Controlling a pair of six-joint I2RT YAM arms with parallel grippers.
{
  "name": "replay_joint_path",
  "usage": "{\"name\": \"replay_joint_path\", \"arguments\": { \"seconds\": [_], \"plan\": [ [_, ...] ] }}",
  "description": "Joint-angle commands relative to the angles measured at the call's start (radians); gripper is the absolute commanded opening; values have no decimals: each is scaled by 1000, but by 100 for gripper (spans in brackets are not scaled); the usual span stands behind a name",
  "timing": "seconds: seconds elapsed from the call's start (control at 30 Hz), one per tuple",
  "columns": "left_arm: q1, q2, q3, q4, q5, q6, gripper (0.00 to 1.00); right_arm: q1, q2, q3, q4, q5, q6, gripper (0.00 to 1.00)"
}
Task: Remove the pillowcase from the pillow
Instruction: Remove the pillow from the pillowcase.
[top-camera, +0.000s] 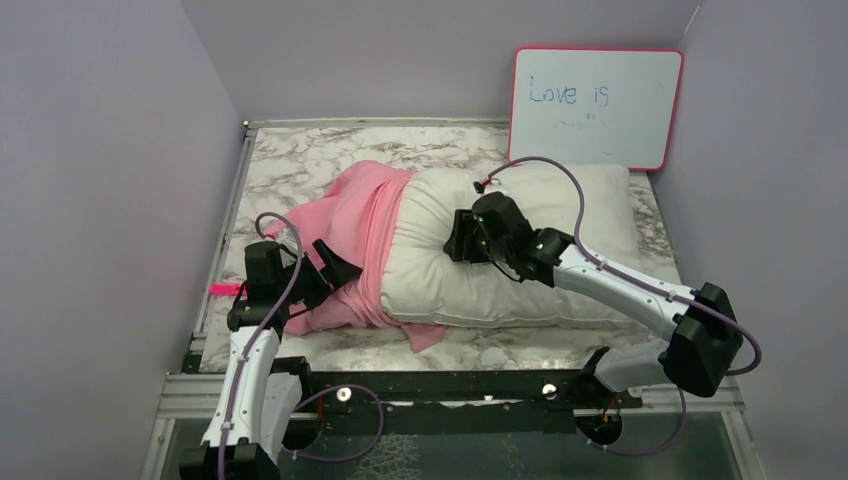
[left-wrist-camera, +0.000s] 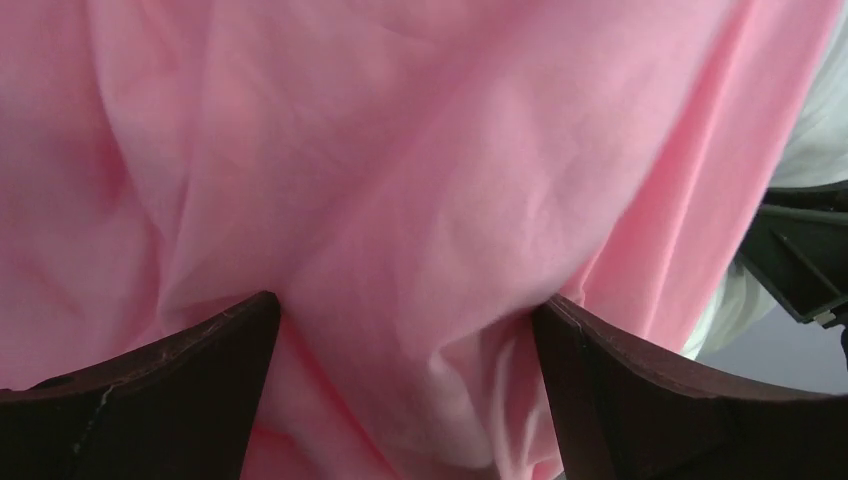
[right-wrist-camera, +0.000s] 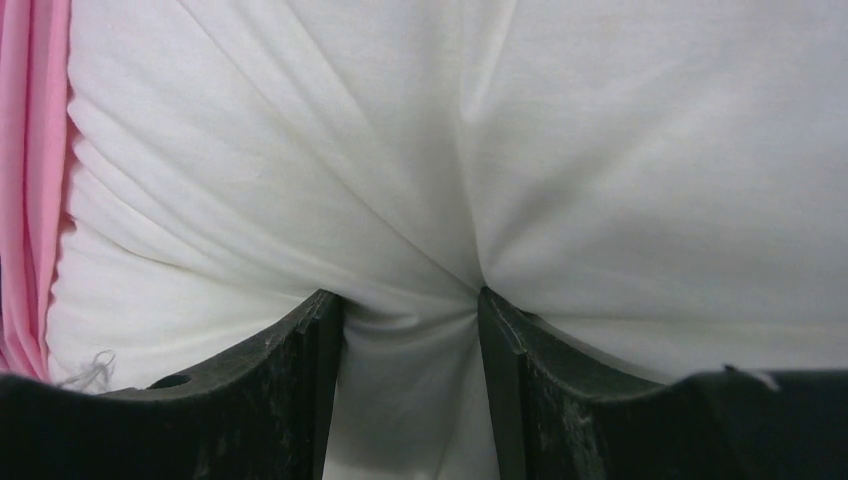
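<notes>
The pillowcase (top-camera: 352, 228) sits bunched over the left end of the pillow (top-camera: 590, 205), which lies lengthways across the middle of the table (top-camera: 300, 160). I cannot tell how much of the pillow is inside the cover, because the pink folds hide that end and my left arm covers the near side of the heap. A pink corner pokes out under the pillow's near edge.

My left wrist view shows almost nothing but pink, with only a sliver of white at its right edge. The cloth there is smooth, faintly glossy and soft-creased (too blurred to make out any pattern).

My left gripper (left-wrist-camera: 405, 310) has its fingers spread wide, and the pink cloth bulges loosely into the gap between them. My right gripper (right-wrist-camera: 410, 300) is clenched on the pillow. A ridge of white fabric is pinched between the two dark, scuffed fingers (right-wrist-camera: 290, 380), and creases fan out from the pinch. That fabric is matte and a little wrinkled, and the pillow is plump and dented where I press on it.

The table has a grey-veined marble look. At its far right corner a pink-framed whiteboard (top-camera: 597, 105) leans on the wall. It reads "Love is", with a fainter line below that I cannot read.
</notes>
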Motion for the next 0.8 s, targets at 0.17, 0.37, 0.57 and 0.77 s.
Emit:
{"name": "replay_joint_path", "arguments": {
  "seconds": [0.17, 0.37, 0.57, 0.77],
  "plan": [
    [1, -81, -101, 224, 244, -212, 23, -44, 44, -26, -131, 42, -54, 56],
    [1, -123, 5, 33, 0, -132, 0, -200, -3, -38, -85, -120, -65, 55],
    [1, -78, 265, -168, -352, 73, 0, -242, -19, -23, -103, -118, -98, 54],
    [1, 46, 464, -232, -604, 246, 0, -260, -27, -49, -121, -84, -101, 54]
  ]
}}
